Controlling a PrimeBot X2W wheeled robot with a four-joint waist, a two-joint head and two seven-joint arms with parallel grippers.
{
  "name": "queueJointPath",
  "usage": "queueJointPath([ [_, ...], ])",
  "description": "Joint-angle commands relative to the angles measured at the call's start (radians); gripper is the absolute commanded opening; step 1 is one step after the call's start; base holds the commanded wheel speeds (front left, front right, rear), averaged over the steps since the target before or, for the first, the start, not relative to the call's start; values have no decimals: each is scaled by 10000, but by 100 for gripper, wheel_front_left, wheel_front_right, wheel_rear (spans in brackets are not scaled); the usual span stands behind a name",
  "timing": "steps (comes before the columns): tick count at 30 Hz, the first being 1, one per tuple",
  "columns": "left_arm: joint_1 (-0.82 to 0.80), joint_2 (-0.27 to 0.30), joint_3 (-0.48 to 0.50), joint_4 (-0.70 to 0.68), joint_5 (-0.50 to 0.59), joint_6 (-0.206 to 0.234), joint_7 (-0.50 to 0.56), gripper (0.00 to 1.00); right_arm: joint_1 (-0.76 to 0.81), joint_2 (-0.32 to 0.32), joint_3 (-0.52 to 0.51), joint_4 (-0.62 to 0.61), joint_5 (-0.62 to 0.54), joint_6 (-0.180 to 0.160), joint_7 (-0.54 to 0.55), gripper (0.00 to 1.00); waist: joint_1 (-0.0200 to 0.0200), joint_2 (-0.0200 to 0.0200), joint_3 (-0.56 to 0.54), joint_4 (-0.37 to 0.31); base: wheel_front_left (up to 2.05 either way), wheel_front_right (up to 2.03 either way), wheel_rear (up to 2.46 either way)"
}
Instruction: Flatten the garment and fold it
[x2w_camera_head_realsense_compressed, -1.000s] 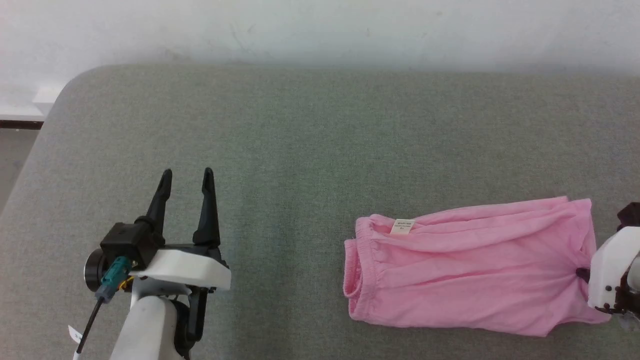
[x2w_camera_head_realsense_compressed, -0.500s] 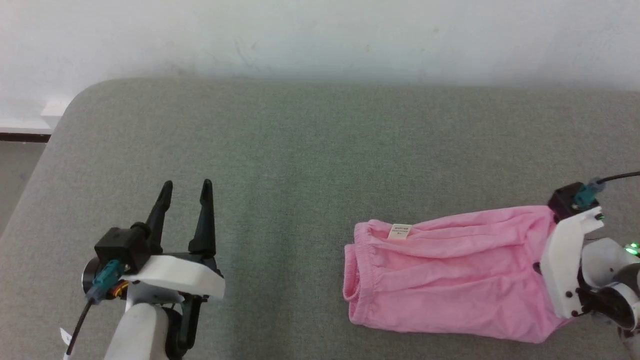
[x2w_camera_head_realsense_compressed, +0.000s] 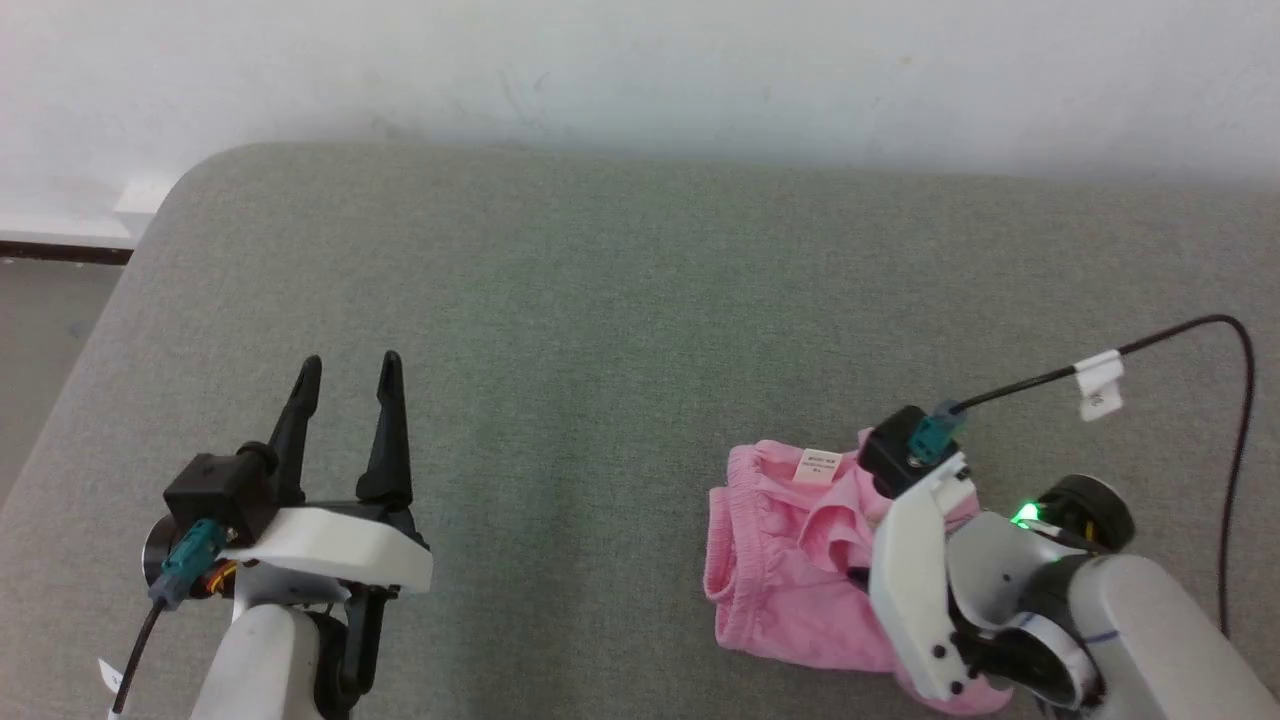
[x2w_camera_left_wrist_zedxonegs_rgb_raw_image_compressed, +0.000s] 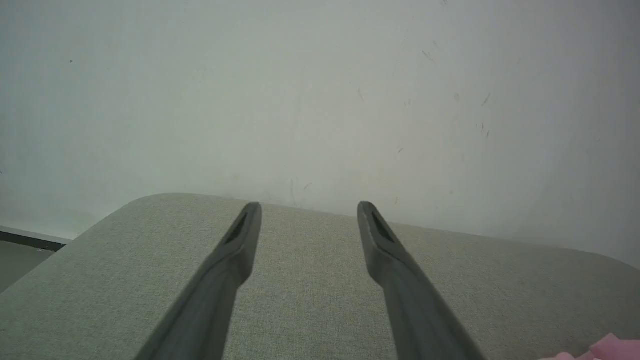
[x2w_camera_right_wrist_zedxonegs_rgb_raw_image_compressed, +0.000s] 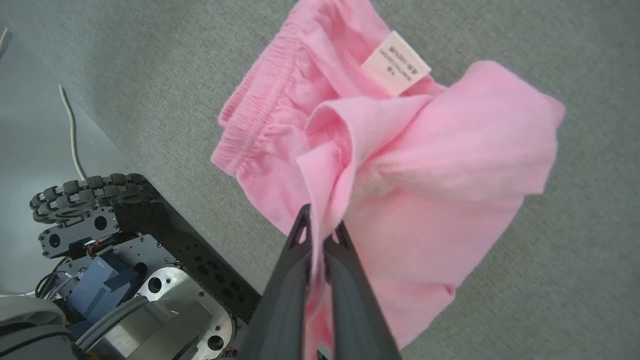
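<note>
The pink garment (x2w_camera_head_realsense_compressed: 790, 560) lies on the grey table at the lower right, its gathered waistband to the left and its white label (x2w_camera_head_realsense_compressed: 815, 466) at the far edge. In the right wrist view the garment (x2w_camera_right_wrist_zedxonegs_rgb_raw_image_compressed: 425, 165) is lifted and doubled over toward the waistband, and my right gripper (x2w_camera_right_wrist_zedxonegs_rgb_raw_image_compressed: 322, 225) is shut on a pinched fold of it. In the head view the right wrist (x2w_camera_head_realsense_compressed: 925, 560) hangs over the cloth and hides the fingertips. My left gripper (x2w_camera_head_realsense_compressed: 348, 362) stands open and empty at the lower left, well apart from the garment; its fingers (x2w_camera_left_wrist_zedxonegs_rgb_raw_image_compressed: 235, 250) point at the wall.
The grey padded table (x2w_camera_head_realsense_compressed: 620, 300) runs to a white wall at the back, with a rounded corner at the far left. A black cable with a white tag (x2w_camera_head_realsense_compressed: 1095, 385) arcs over the right arm. The robot's base (x2w_camera_right_wrist_zedxonegs_rgb_raw_image_compressed: 115, 270) shows below the table's near edge.
My right gripper has carried the garment's right end up and leftward over the rest, so the cloth now lies about half as long. The head camera has shifted slightly. The left gripper stays open.
</note>
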Motion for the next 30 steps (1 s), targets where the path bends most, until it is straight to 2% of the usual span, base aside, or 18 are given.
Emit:
queueJointPath([
  [1,103,39,45,-44,-58,48,-61,100,-207,166,106,152,-75,-19,-151,0,0,-1,44,79,0,0,0],
  [10,65,3,-28,-18,-130,84,-104,100,-530,1557,239,1259,-378,-19,-1471,0,0,-1,185,379,0,0,0],
  [16,72,-28,-31,16,-206,113,-149,100,-380,2017,249,2155,-690,-19,-2125,0,0,-1,251,355,0,0,0],
  [17,71,-33,-39,28,-213,114,-157,100,-384,2066,258,2295,-734,-19,-2268,42,0,-1,253,341,0,0,0],
  [18,66,-40,-48,41,-222,114,-163,100,-408,2106,284,2393,-777,-19,-2435,100,0,-1,254,325,0,0,0],
  [22,60,-7,-52,88,-251,108,-184,100,-540,2170,447,2384,-668,-19,-2785,100,0,-1,199,185,0,0,0],
  [26,79,68,-44,95,-230,139,-201,100,-695,2024,502,1555,-392,-19,-3253,100,0,-1,74,-34,0,0,0],
  [30,127,119,-26,35,-179,210,-234,100,-517,1824,-165,722,-306,-19,-3574,100,0,-1,-57,-265,0,0,0],
])
